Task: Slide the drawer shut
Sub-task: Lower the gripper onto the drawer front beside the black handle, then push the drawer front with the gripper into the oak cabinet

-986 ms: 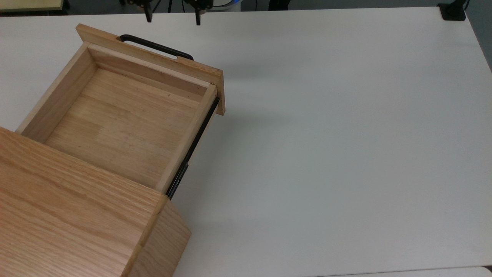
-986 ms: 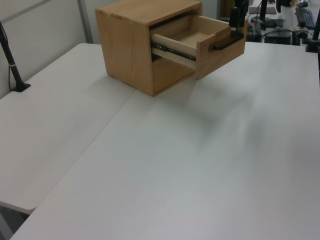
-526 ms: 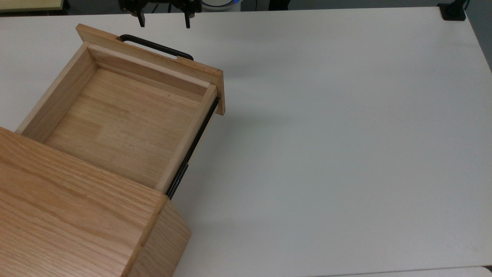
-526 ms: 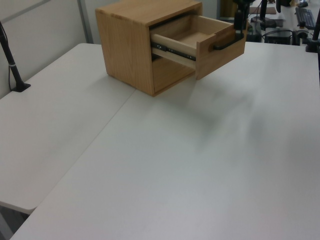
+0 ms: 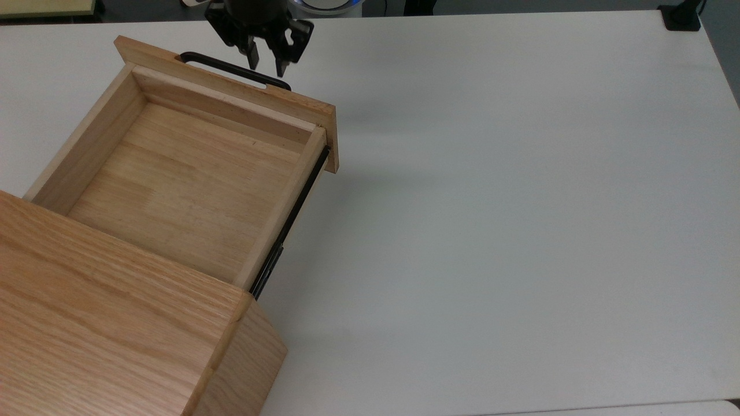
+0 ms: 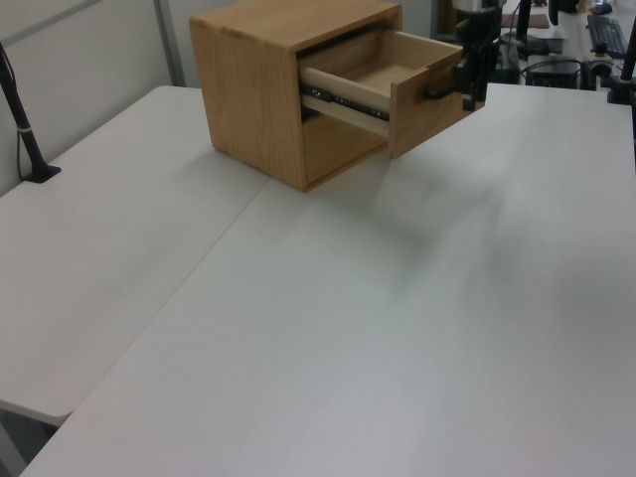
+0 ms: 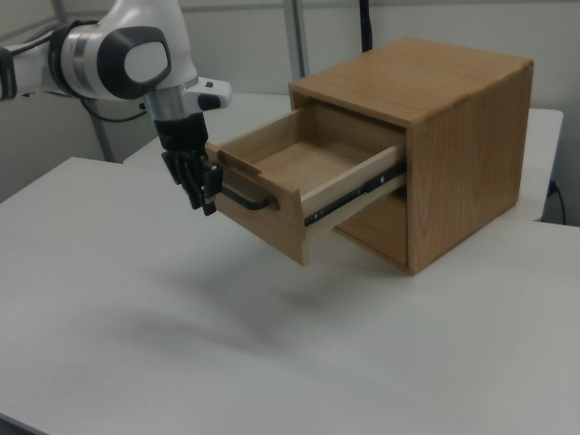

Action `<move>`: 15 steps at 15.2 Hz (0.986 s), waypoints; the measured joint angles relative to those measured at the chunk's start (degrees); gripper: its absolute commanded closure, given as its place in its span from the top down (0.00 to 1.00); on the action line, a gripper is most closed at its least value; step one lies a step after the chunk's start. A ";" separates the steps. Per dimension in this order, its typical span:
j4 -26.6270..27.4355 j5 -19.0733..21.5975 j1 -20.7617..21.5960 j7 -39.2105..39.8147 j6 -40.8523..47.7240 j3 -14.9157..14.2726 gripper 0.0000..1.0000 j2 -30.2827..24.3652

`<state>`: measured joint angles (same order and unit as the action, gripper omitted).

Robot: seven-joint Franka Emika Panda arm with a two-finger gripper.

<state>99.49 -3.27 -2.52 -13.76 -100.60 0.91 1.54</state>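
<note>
The light oak drawer (image 5: 173, 173) stands pulled far out of the oak cabinet (image 5: 98, 335), its inside bare. Its black bar handle (image 5: 222, 67) runs along the front panel (image 5: 312, 110). My gripper (image 5: 267, 66) hangs just in front of the handle's right half in the top view, fingers pointing down, open with a narrow gap and holding nothing. In the right view the gripper (image 7: 205, 201) is level with the drawer (image 7: 299, 181) at the handle's (image 7: 243, 199) left end. In the left view the gripper (image 6: 468, 97) stands against the drawer front (image 6: 437, 109).
The cabinet (image 7: 453, 136) sits on a wide white table (image 5: 520, 202) with free surface to the top view's right. A black clamp base (image 5: 682, 17) is at the far right corner, and another black post (image 6: 25, 129) stands at the left view's left.
The gripper came down from the table's far edge to the drawer handle, and its fingers drew closer together. The drawer has not moved.
</note>
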 measured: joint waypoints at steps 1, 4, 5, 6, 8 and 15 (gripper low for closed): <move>0.28 0.00 0.01 -3.99 -1.68 0.02 0.00 0.04; 0.39 -0.01 -0.03 -12.45 -5.53 0.01 0.00 0.13; 0.40 -0.02 -0.07 -13.77 -6.31 0.01 0.00 0.21; 0.41 -0.02 -0.16 -14.51 -7.17 0.01 0.00 0.33; 0.40 -0.52 -0.32 -14.88 -9.78 -0.06 0.00 0.77; -6.36 -8.30 -2.06 -15.32 -20.68 -0.37 0.00 8.67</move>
<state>93.13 -11.58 -4.58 -29.08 -121.28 0.54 10.21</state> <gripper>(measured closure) 0.996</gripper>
